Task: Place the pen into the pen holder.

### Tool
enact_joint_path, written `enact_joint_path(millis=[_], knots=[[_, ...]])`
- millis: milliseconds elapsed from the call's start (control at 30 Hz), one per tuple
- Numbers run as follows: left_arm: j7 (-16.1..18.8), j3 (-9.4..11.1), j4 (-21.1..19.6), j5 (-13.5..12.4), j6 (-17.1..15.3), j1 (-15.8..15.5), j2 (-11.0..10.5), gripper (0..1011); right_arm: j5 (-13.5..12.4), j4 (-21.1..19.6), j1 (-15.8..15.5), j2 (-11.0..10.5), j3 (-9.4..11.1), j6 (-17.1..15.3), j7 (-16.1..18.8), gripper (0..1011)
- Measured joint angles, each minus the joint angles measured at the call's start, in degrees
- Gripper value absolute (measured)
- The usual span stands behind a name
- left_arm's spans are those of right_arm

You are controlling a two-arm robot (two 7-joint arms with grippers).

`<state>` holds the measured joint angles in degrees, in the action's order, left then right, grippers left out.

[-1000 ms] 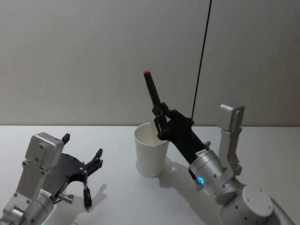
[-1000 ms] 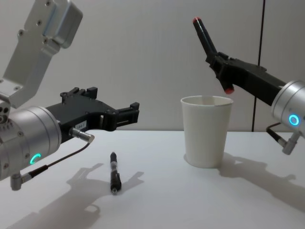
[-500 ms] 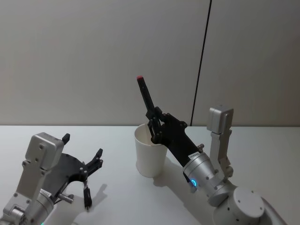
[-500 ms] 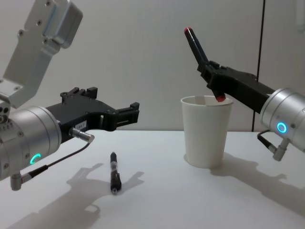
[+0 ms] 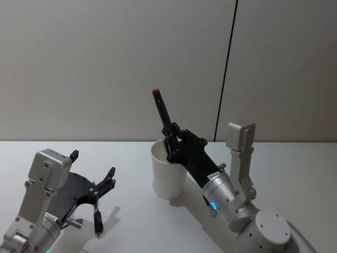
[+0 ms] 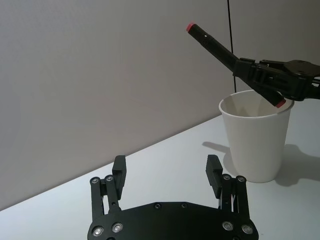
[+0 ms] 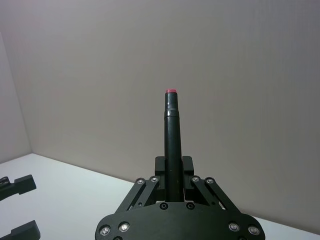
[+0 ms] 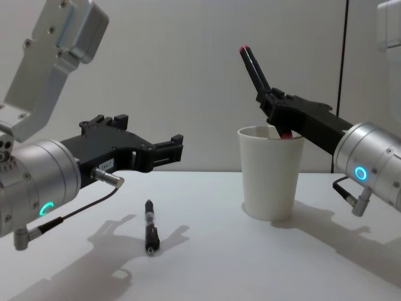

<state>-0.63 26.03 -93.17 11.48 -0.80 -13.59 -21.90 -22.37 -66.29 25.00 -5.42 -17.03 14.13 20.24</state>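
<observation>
Pen (image 5: pixel 164 113) clenched in my right gripper (image 5: pixel 172 138), tilted, its lower end apparently just inside the rim of the white cup (image 5: pixel 168 179). My left gripper (image 5: pixel 93 164) hangs spread open near another pen (image 5: pixel 97 220) lying on the table (image 5: pixel 131 232).

Test lab, white table (image 8: pixel 207 266), bare grey wall (image 8: pixel 175 63)

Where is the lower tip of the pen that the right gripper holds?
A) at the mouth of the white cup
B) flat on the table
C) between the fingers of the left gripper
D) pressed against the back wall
A: the pen clamped in the right gripper slants with its red lower tip just at the rim of the cup; the left gripper hovers open, apart.
</observation>
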Motion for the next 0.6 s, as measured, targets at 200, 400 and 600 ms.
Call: enact_joint_path(millis=[200,400,600], knots=[[0.00,0.00,0.00,-0.01,0.00,0.00,0.00,1003,0.48,0.76,0.35,0.52,-0.01,0.08,-0.04,193],[0.00,0.00,0.00,0.00,0.00,0.00,0.00,1003,0.73,1.21,0.60,0.86,-0.03,0.13,-0.04,193],[0.00,0.00,0.00,0.00,0.00,0.00,0.00,1003,0.90,1.44,0.70,1.04,-0.03,0.17,-0.04,226]])
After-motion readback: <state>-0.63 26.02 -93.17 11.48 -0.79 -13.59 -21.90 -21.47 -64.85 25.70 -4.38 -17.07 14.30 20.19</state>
